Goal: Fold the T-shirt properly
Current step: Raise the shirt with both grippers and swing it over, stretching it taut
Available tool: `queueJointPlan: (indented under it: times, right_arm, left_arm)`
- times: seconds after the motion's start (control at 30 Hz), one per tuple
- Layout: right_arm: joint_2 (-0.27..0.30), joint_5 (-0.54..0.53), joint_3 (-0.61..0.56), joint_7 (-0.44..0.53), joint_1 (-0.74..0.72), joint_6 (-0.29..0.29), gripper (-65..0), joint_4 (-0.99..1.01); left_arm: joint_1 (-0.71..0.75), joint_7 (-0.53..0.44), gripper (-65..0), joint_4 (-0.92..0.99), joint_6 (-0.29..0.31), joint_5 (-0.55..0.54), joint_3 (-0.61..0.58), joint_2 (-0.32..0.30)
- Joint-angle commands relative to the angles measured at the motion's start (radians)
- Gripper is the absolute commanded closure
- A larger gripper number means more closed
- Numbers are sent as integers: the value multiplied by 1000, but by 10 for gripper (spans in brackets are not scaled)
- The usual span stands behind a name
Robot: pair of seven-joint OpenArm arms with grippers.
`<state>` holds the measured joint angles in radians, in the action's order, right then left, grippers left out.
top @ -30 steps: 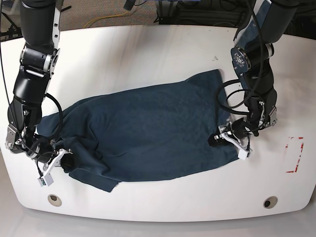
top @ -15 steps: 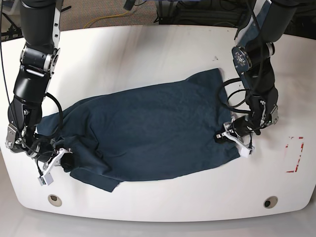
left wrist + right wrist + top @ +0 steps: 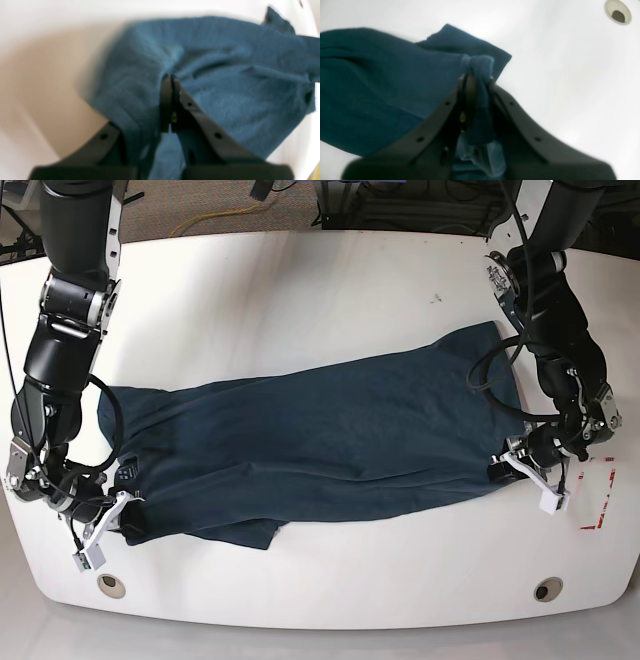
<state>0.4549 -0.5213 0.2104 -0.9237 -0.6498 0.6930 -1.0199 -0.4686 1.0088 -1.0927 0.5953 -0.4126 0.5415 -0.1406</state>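
The dark navy-teal T-shirt [image 3: 320,440] lies stretched across the white table between both grippers. My left gripper [image 3: 503,467], at the right of the base view, is shut on the shirt's right edge. In the left wrist view its fingertips [image 3: 168,78] are pressed together on a pinch of the blue cloth [image 3: 225,75]. My right gripper [image 3: 122,515], at the lower left of the base view, is shut on the shirt's left end. In the right wrist view a bunched fold of the T-shirt [image 3: 477,65] pokes out between its fingers [image 3: 466,82].
The white table [image 3: 300,290] has a round hole near each front corner [image 3: 111,585] [image 3: 547,589]; one hole [image 3: 617,12] shows in the right wrist view. A red tape outline [image 3: 598,493] lies just right of the left gripper. Cables lie on the floor behind the table.
My left gripper has shut on the shirt's right edge and pulled it right and forward. The right gripper shifted slightly left. The cloth is now drawn out longer and flatter.
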Motion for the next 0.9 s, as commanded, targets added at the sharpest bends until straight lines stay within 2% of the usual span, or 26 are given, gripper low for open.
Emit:
queueJointPlan:
  times: [0.0, 0.13, 0.27, 0.37, 0.47, 0.63, 0.7, 0.87]
  right_arm:
    - [17, -17, 5, 32, -52, 5, 0, -26]
    - [17, -17, 5, 32, -107, 5, 0, -26]
    - [23, -17, 4, 28, -166, 5, 0, -24]
    - [28, -17, 4, 28, -207, 5, 0, -23]
    - [43, -18, 2, 18, -262, 5, 0, -26]
    - [49, -17, 2, -57, -393, 5, 0, -26]
    - [71, -24, 2, -84, -448, 5, 0, -26]
    - [83, -26, 1, -134, -569, 5, 0, -26]
  left_arm:
    - [-31, 28, 0, -117, 5, -21, 1, -18]
    - [-25, 83, 0, -292, 5, -21, -1, -20]
    - [-31, 137, 0, -449, 5, -22, -2, -54]
    - [-72, 161, 0, -513, 5, -22, -2, -61]
    - [-115, 176, 0, -547, 5, -22, -2, -92]
    - [-186, 176, -1, -591, 8, -22, -2, -129]
    - [-201, 176, -1, -630, 8, -24, -2, -152]
    - [-318, 176, -1, -654, 8, -72, -4, -224]
